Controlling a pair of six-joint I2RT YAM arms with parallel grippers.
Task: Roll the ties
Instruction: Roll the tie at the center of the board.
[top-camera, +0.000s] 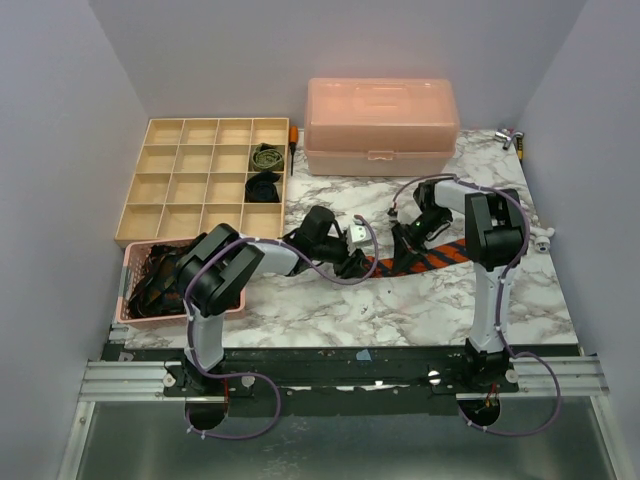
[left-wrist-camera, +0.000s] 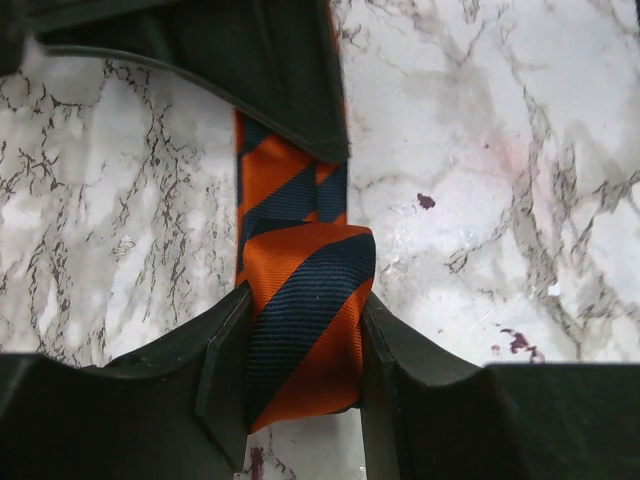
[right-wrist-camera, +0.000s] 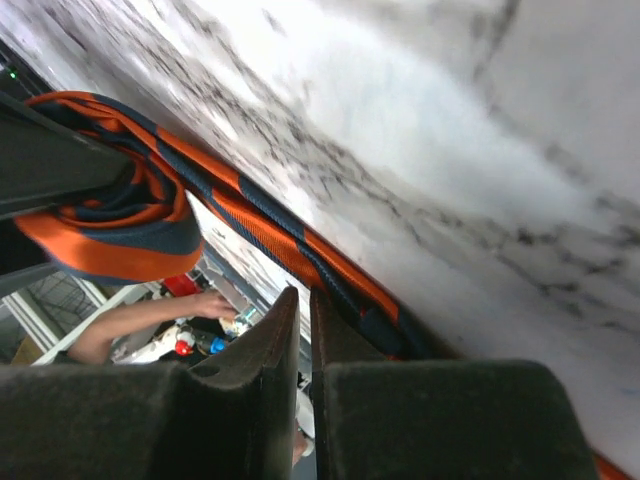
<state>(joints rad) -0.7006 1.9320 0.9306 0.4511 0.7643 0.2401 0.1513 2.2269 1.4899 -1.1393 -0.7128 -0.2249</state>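
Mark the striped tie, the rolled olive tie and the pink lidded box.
striped tie (left-wrist-camera: 305, 320): left wrist view, on its folded end.
rolled olive tie (top-camera: 266, 156): top external view, centre of the roll.
pink lidded box (top-camera: 382, 100): top external view, middle of the lid.

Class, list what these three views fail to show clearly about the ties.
Top view: left gripper hides the rolled end of the striped tie.
Top view: basket ties too dark to count.
Left wrist view: a dark shape covers the tie's far stretch.
Right wrist view: blur; right gripper contact with tie unclear.
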